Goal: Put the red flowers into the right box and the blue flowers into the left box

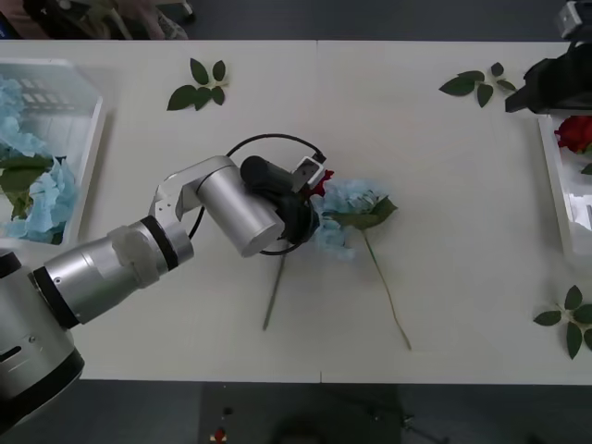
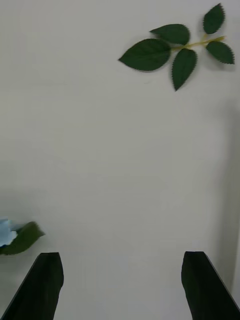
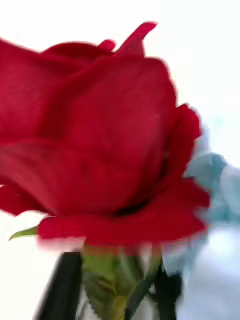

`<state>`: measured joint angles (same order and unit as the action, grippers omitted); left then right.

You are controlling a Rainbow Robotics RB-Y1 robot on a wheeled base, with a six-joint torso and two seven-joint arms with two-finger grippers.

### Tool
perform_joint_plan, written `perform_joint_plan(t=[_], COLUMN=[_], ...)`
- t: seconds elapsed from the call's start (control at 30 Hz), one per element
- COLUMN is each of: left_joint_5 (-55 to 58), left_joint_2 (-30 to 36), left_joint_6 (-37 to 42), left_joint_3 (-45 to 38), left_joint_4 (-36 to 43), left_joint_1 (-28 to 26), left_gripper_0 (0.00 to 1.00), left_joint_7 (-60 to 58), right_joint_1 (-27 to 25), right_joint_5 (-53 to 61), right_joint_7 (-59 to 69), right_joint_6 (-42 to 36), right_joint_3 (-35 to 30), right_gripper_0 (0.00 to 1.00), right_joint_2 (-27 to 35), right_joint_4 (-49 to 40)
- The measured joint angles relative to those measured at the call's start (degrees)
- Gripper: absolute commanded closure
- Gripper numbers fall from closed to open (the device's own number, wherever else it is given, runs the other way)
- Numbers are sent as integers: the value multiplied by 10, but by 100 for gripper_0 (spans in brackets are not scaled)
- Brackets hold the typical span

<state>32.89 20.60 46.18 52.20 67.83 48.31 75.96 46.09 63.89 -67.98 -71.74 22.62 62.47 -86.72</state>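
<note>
A red flower (image 3: 100, 145), a deep-red rose, sits right in front of my left gripper (image 3: 116, 270). The black fingers (image 3: 62, 287) are closing on its green base from both sides. At mid-table my left gripper (image 1: 305, 199) is closing on this red flower (image 1: 320, 182), whose stem (image 1: 273, 296) trails toward me. A blue flower (image 1: 356, 199) lies touching it on the right. The left box (image 1: 88, 139) holds blue flowers (image 1: 42, 199). The right box (image 1: 555, 185) holds a red flower (image 1: 575, 132). My right gripper (image 1: 548, 88) hovers open at the far right, its fingers (image 2: 47, 280) over bare table.
Loose leaf sprigs lie at the back left (image 1: 199, 88), at the back right (image 1: 476, 85) and at the front right (image 1: 566, 319). The right wrist view has one sprig (image 2: 175, 47) ahead and a blue petal with a leaf (image 2: 20, 237) at its edge.
</note>
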Motion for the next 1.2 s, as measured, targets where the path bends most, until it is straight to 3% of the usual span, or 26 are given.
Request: perform_joint_plan(t=[0.03,0.17,0.4,0.6,0.77,0.87,0.97,1.1,1.2], left_joint_5=[0,0,-14,61,217,334,367,378,285], left_joint_2=[0,0,10,126,253,273,243,157,98], left_joint_6=[-6,-8,-34,-129,-147,-147,-147,-158,-171], left_joint_3=[7,20,20,18,-31,-101,-180,-252,-274], left_joint_4=[-4,-12,-12,52,155,197,224,231,231], left_joint_1=[5,16,16,16,13,6,0,-1,-1], left_gripper_0=[100,100,100,100,100,100,100,100,100], left_joint_7=[0,0,-1,-31,-33,-33,-33,-49,-64], right_joint_1=[-15,-78,-219,-310,-308,-298,-291,-289,-289], right_joint_5=[0,0,33,139,273,355,433,494,528], right_joint_7=[26,62,105,-151,-241,-427,-607,-617,-644], right_joint_6=[1,25,179,179,185,181,131,93,82], right_joint_3=[-1,-14,-107,-251,-257,-237,-232,-239,-242], right_gripper_0=[31,31,30,31,31,30,30,30,31], right_joint_2=[10,30,26,-31,-47,-49,-69,-114,-141], right_joint_4=[-49,-169,-205,-198,-161,-137,-116,-103,-92])
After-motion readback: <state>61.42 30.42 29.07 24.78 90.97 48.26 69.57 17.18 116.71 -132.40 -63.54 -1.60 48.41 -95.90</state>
